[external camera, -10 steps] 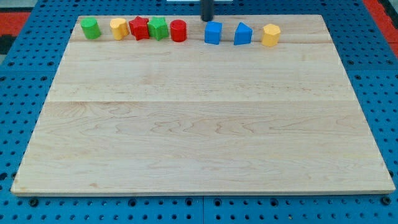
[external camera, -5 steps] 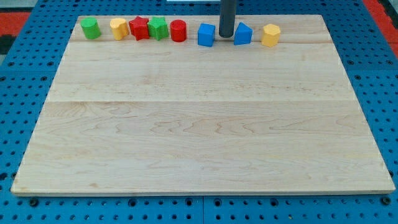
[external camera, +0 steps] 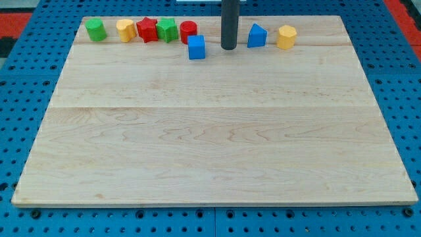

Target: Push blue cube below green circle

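Blocks line the top edge of your pale wooden board (external camera: 210,145): from the view's left you see a green cylinder (external camera: 96,29), a yellow heart-shaped block, a red star-shaped block (external camera: 147,29), a green star-shaped block (external camera: 167,29) and a red cylinder (external camera: 189,29). Your small blue cube (external camera: 196,47), upright and plain-faced, sits just below the red cylinder, slightly out of the row. To its right, my tip (external camera: 228,48) stands near but apart from it; the dark rod has no fingers, and beyond it you see a blue wedge-shaped block (external camera: 257,35) and a yellow hexagonal block (external camera: 286,37).

Rod hangs straight down from the view's top edge, dark and upright, my tip (external camera: 228,48) planted low near the top, just right of centre.
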